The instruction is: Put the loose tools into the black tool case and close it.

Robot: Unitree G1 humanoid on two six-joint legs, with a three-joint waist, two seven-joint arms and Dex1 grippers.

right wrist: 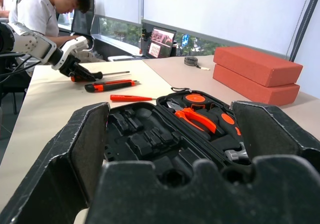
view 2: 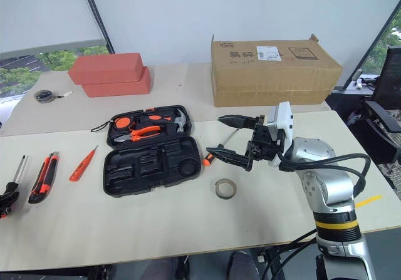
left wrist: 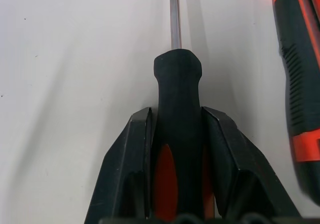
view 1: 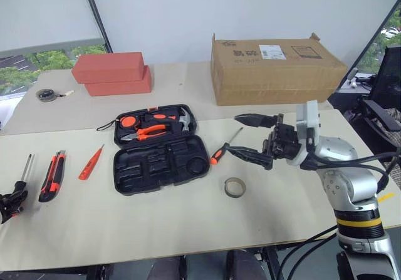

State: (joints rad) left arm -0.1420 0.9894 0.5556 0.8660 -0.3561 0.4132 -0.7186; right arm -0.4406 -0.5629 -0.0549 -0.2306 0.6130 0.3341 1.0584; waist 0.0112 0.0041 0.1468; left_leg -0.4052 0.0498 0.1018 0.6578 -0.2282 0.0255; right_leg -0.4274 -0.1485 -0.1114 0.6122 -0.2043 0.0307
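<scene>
The black tool case lies open at the table's middle; a hammer and orange pliers sit in its far half, and its near half shows bare recesses. At the far left my left gripper is shut on the black-and-orange handle of a screwdriver, whose steel shaft points away along the table. Beside it lie the orange-black utility knife and the thin orange tester screwdriver. Another screwdriver lies just right of the case. My right gripper hangs open above that spot, pointing left at the case.
A small tape roll lies near the case's right front. Behind stand a brown cardboard box and two stacked red bricks, with a tape measure at the far left. A person sits beyond the table's left end.
</scene>
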